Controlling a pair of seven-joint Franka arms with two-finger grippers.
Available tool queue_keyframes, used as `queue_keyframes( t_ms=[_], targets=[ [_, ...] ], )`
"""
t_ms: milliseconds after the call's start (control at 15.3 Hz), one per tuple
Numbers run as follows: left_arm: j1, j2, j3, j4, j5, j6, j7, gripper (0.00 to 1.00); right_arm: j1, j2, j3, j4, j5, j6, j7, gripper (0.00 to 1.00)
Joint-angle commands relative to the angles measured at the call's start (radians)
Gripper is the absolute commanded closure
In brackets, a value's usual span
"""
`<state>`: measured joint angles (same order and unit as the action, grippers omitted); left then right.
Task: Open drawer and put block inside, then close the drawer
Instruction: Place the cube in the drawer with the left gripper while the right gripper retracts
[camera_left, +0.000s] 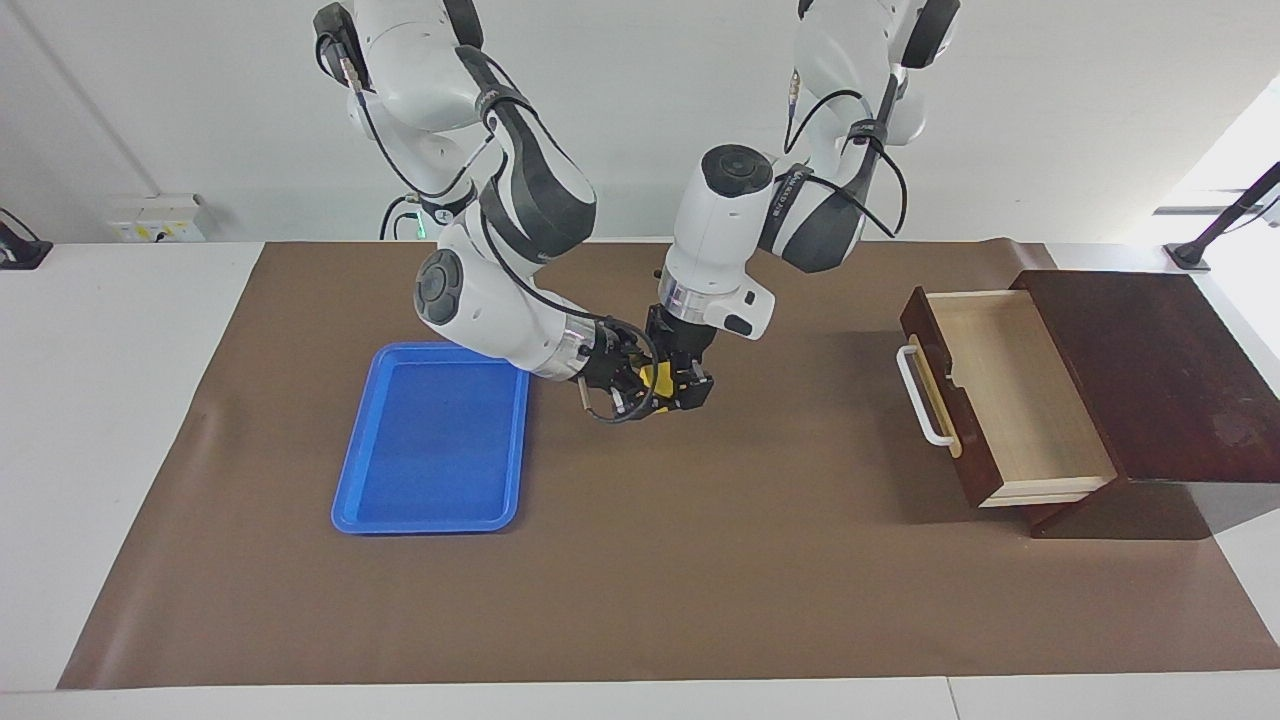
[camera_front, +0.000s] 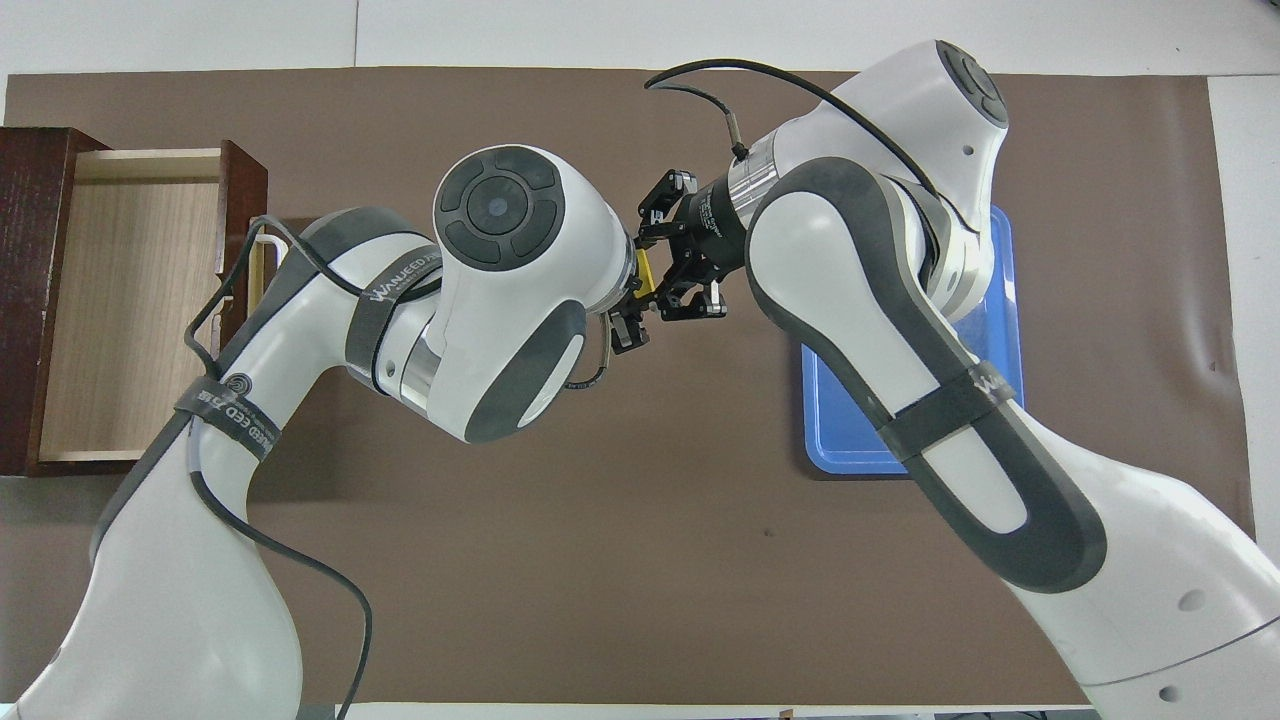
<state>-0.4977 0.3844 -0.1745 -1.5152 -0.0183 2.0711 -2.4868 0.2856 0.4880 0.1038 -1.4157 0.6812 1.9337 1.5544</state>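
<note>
Facing view: drawer (camera_left: 1010, 395) stands pulled open and empty at the left arm's end of the worktop (camera_left: 700, 580); block (camera_left: 657, 378) hangs mid-worktop between right gripper (camera_left: 632, 385) and left gripper (camera_left: 688, 385), whose grips I cannot tell.
Overhead view: grippers meet at the block beside blue tray (camera_front: 1005, 300).
Progress: opening done; placing and closing remain.

Two robot arms, each ending in one gripper: left gripper (camera_left: 690, 385), right gripper (camera_left: 632, 385). One yellow block (camera_left: 658, 377) was present. One drawer (camera_left: 1010, 395) sat in one dark box (camera_left: 1160, 370). One blue tray (camera_left: 432, 440) lay on one brown mat (camera_left: 700, 560).
</note>
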Motion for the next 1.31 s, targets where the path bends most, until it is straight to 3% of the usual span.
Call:
queue_keyframes(
  t_ms=[0,392,653,784,980,1241],
  targets=[
    [0.027,-0.005,0.007,0.024,0.012,-0.06,-0.011,1.0,-0.014,-0.035,0.001,-0.023,0.017,0.001,0.009,0.0],
    [0.165,-0.122,0.007,0.027,0.005,-0.287,0.239,1.0,-0.014,-0.035,-0.001,-0.023,0.015,-0.001,0.009,0.0],
    [0.376,-0.237,0.007,0.03,-0.064,-0.433,0.507,1.0,-0.014,-0.043,-0.001,-0.022,0.015,-0.004,0.009,0.0],
    [0.494,-0.251,0.009,0.032,-0.084,-0.48,0.654,1.0,-0.016,-0.046,-0.003,-0.023,0.015,-0.005,0.009,0.0],
    [0.629,-0.275,0.012,-0.002,-0.086,-0.447,0.909,1.0,-0.028,-0.049,-0.006,-0.023,0.003,-0.009,0.0,0.0],
    [0.688,-0.335,0.015,-0.178,-0.083,-0.269,1.045,1.0,-0.084,-0.08,-0.006,-0.022,-0.064,-0.047,-0.063,0.0]
  ],
)
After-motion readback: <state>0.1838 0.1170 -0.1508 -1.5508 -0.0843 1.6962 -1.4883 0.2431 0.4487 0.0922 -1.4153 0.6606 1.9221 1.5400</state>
